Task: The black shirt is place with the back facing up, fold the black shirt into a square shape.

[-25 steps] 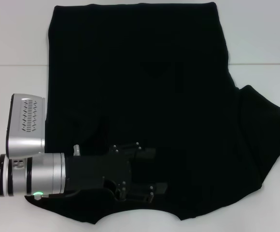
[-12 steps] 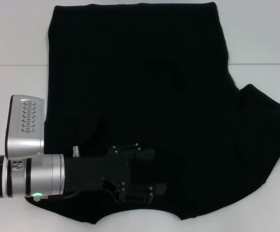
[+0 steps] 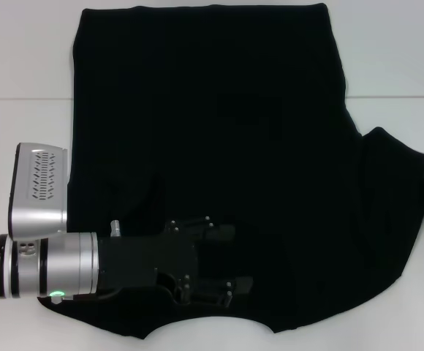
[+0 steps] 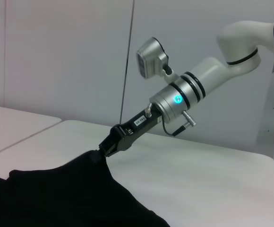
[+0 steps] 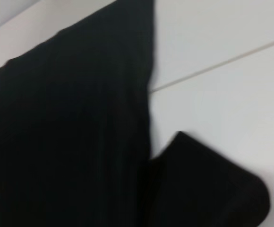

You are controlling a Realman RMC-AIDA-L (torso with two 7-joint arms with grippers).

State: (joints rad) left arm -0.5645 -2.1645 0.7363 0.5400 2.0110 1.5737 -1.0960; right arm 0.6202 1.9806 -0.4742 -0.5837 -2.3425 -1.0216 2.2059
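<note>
left gripper (image 3: 230, 263): hovers above the near-left part of the shirt, fingers pointing toward the robot's right, set apart with dark cloth between and under them; black on black, so i cannot tell if any fabric is pinched.
black shirt (image 3: 219, 146): spread flat on the white table (image 3: 22, 58), left side already straight-edged, right sleeve fanned out. judged light, limp and non-slippery, it will sag and crease when lifted; best taken at a hem or sleeve edge.
right gripper (image 4: 109, 145): at the far right sleeve tip, jaws closed on a pinch of cloth, lifting it off the table.
</note>
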